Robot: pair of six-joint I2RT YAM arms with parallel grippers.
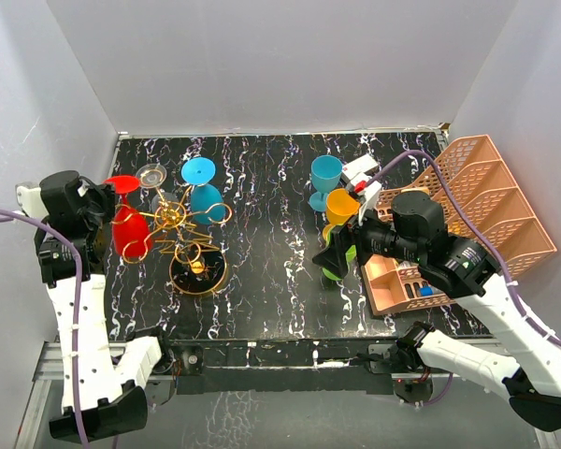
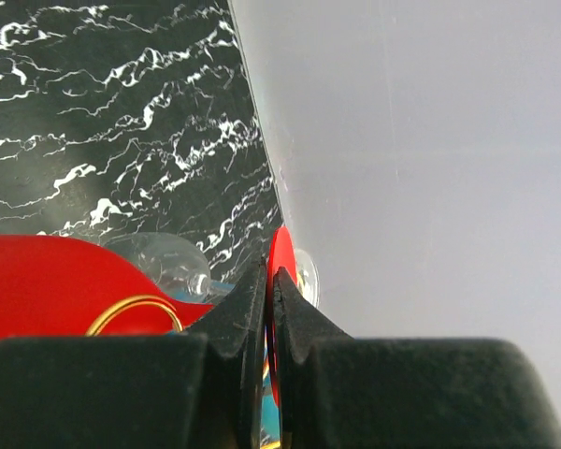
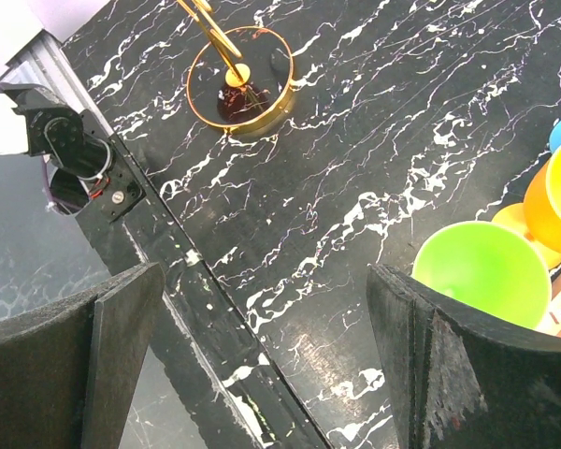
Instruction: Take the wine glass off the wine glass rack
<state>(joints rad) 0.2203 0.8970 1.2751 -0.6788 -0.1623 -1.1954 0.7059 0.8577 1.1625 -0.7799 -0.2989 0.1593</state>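
Note:
The gold wire wine glass rack (image 1: 182, 224) stands on its round dark base (image 1: 198, 271) at the left; the base also shows in the right wrist view (image 3: 240, 82). A red wine glass (image 1: 129, 229), a clear glass (image 1: 152, 175) and a blue glass (image 1: 201, 187) hang on it. My left gripper (image 1: 107, 196) is shut on the red glass's round foot (image 2: 280, 271), pinched edge-on between the pads; the red bowl (image 2: 56, 290) fills the lower left of the left wrist view. My right gripper (image 3: 262, 355) is open and empty above the table, near a green glass (image 3: 481, 271).
A blue glass (image 1: 324, 178), an orange glass (image 1: 341, 206) and the green glass (image 1: 337, 257) stand at centre right. A peach mesh organiser (image 1: 477, 210) lies at the right. The grey left wall (image 2: 430, 140) is close to the left gripper. The table's front rail (image 1: 280, 354) runs below.

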